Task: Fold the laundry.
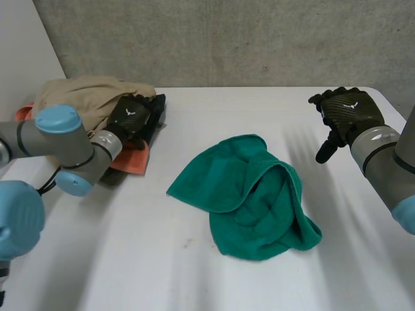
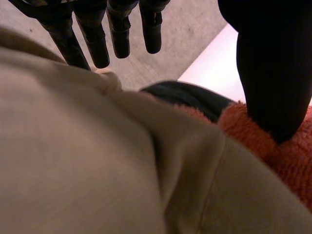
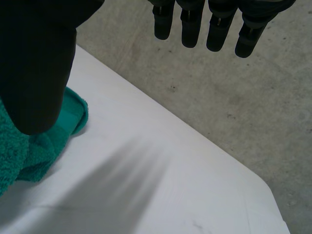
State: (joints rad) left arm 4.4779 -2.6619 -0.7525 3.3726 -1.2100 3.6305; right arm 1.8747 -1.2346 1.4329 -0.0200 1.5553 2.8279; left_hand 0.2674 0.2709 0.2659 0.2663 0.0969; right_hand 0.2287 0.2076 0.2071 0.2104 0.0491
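One green towel (image 1: 249, 194); one beige, orange and black pile (image 1: 84, 97).

Both arms are built of grey cylindrical joints closed by round light-blue caps (image 1: 58, 120), on the left arm (image 1: 39, 139) and the right arm (image 1: 389, 165) alike. A pale silver-grey cuff (image 1: 107, 144) ends each wrist. The left hand (image 1: 133, 120) and right hand (image 1: 349, 111) are matte black with segmented fingers (image 3: 190, 24), and each back bears a small white emblem (image 1: 352, 102)
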